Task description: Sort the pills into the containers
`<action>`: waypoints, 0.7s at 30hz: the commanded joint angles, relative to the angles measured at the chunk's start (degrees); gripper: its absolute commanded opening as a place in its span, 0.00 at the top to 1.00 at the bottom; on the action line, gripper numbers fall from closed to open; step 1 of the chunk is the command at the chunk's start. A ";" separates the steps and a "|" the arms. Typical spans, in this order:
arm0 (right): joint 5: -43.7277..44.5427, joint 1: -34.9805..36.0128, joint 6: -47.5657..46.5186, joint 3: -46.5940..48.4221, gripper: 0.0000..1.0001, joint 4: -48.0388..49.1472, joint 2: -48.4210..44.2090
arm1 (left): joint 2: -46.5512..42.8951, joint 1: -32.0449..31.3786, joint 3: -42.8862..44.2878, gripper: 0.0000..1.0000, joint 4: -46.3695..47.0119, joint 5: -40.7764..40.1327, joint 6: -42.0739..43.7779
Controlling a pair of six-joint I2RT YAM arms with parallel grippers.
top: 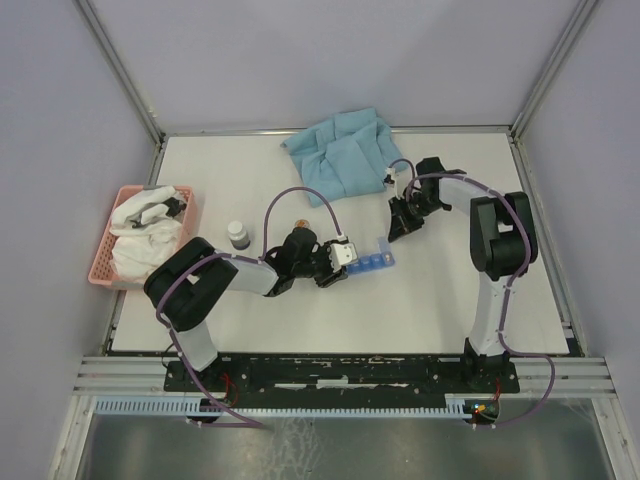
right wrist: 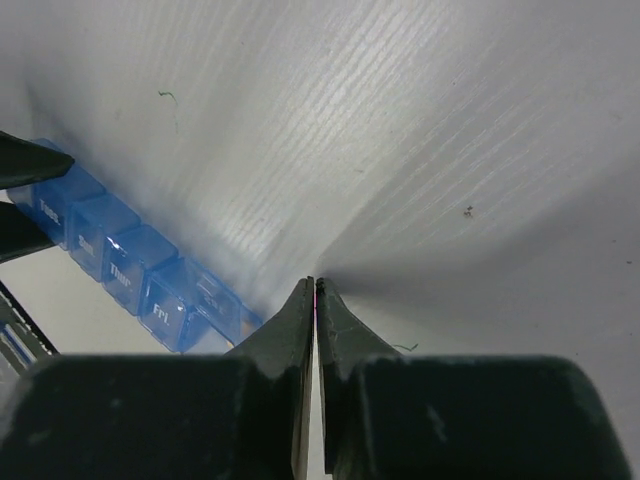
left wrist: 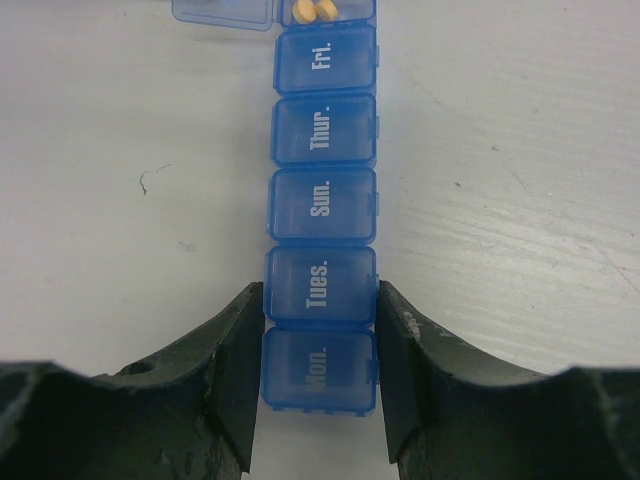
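So the blue pill organiser [left wrist: 320, 205] is lying flat around the middle of the worktop [top: 300, 320], a bit nearer the near edge than the far one. The Mon, Tues, Sun, Thur and Fri lids are down. The end compartment past Fri is open, its lid [left wrist: 225, 10] flipped to the side, with a couple of yellow pills [left wrist: 312, 10] in it.

The left gripper [left wrist: 319, 310] has the Mon/Tues end clamped between its fingers, basically acting as a vice. The right gripper [right wrist: 315, 297] is just beside the open end, tips down near the worktop and squeezed to a hairline. Can't tell if there's a pill pinched in there, it's too small to see.

If it does have one, I'd say the trick is this: the left gripper doesn't budge, and the right comes squarely over the open compartment, goes low and only then lets go. Otherwise the pill bounces out. Watch the flipped lid too, since a nudge could half-close it.

Further out there's a small bottle [top: 238, 234] to the left, a pink basket [top: 105, 255] at the left edge and a blue cloth [top: 345, 155] at the far edge, all well apart.
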 commanded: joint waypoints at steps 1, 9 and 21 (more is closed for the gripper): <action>-6.74 -0.30 -0.31 3.79 0.91 -2.75 1.35 | 0.66 -0.04 1.64 0.79 0.06 2.22 2.32; -14.05 -0.37 -7.16 8.61 0.93 -12.77 4.58 | 0.79 -0.04 1.82 0.80 -0.03 1.98 2.20; -15.00 -0.69 -15.97 10.86 0.95 -20.48 2.94 | 1.05 0.01 2.28 0.82 -0.36 1.50 1.86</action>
